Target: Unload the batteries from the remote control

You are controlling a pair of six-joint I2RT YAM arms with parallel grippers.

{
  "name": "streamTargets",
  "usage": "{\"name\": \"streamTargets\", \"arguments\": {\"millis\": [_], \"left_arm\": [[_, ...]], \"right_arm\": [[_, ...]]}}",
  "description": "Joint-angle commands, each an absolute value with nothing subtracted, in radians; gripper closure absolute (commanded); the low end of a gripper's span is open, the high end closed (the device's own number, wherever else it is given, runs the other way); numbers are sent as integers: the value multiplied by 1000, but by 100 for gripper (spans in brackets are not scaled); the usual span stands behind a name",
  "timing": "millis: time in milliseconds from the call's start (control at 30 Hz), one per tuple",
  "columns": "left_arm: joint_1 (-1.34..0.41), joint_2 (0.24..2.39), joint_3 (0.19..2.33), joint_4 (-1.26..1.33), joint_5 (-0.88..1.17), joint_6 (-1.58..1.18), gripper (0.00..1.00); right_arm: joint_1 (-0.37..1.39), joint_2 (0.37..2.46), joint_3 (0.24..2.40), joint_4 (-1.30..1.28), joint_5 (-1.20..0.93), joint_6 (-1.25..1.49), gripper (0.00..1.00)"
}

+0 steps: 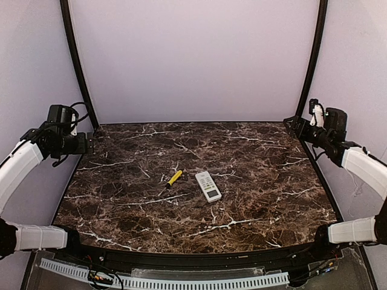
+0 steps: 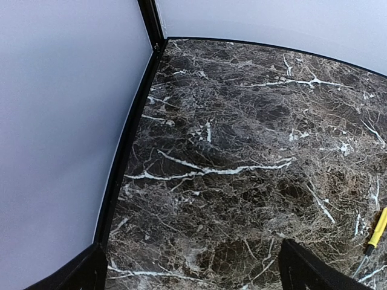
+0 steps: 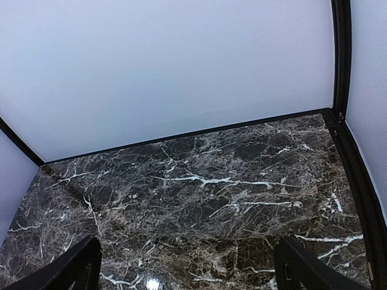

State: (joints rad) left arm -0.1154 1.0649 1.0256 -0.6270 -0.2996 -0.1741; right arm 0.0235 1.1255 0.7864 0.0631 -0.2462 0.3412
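Slim white remote control (image 1: pixel 208 185) is laid on veined marble counter (image 1: pixel 254 157). Left claw (image 2: pixel 196 272) and right claw (image 3: pixel 190 266) are spread.

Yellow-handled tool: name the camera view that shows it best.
The top external view: the yellow-handled tool lies there whole, beside the remote control. The left wrist view catches only part of it, cut off at the right edge. The right wrist view shows none of it.
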Motion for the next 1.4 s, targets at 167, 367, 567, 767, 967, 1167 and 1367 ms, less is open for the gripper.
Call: {"name": "streamTargets", "arguments": {"millis": [167,367,567,767,967,1167,1367], "left_arm": [[-115,1020,997,-615,-336,-140,0],[-114,985,954,-585,-378,-166,0],[-114,974,934,-566,-356,-161,0],[-115,982,931,-548,-223,-118,0],[-114,999,930,-538,-120,-95,0],[-114,1002,924,-532,-85,-88,3],[-115,999,922,-533,-70,-86,6]], "right_arm": [[19,1181,934,-169,-136,344,1],[38,1171,949,-200,-193,314,1],[109,1238,998,-252,-279,250,1],[193,1335,1064,-329,-256,246,2],[327,1454,1176,-449,-146,256,1],[451,1637,1347,-604,-118,253,1],[589,1819,1549,-745,-78,252,1]]}}
